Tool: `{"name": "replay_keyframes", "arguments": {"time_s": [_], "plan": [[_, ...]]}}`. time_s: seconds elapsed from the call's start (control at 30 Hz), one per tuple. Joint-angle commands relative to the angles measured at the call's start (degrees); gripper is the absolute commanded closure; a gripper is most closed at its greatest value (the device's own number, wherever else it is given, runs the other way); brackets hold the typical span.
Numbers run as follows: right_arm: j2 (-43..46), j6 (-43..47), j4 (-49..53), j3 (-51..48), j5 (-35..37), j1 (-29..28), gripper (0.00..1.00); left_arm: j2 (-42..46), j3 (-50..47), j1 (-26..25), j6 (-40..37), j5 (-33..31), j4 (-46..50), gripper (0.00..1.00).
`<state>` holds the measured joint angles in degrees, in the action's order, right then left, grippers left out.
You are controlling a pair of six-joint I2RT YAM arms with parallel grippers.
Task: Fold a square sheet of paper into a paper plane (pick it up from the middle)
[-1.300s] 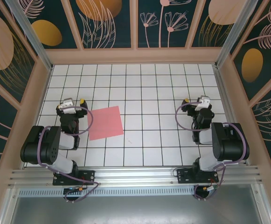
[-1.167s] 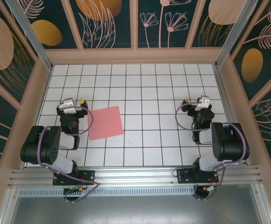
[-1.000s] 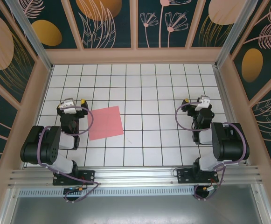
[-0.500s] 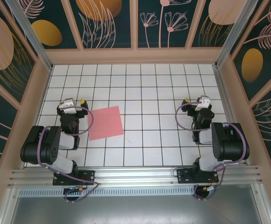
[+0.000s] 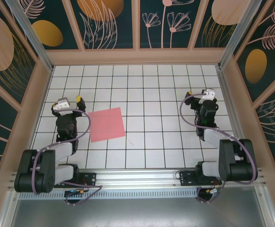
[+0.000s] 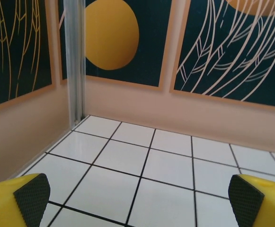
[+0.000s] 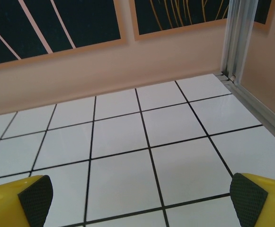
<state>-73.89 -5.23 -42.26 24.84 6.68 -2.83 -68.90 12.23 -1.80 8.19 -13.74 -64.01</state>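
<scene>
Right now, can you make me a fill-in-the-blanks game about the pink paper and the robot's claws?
The thin salmon-pink sheet of paper lying flat on the white-tiled table is shaped like a ____.
The left claw and the right claw both stand ____, gripping nothing.
The claw closer to the paper is the ____ one.
Missing words: square, open, left.

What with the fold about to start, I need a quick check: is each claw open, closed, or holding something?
Left claw: open, holding nothing.
Right claw: open, holding nothing.
</scene>
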Motion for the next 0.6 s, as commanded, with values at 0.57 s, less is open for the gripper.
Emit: {"name": "replay_keyframes", "arguments": {"time_s": [0.57], "plan": [[-20.04, -19.11, 47.83, 31.74, 8.22, -39.55, 0.17, 9.48, 25.77, 0.4, 24.76, 12.74, 65.17, 0.01]]}}
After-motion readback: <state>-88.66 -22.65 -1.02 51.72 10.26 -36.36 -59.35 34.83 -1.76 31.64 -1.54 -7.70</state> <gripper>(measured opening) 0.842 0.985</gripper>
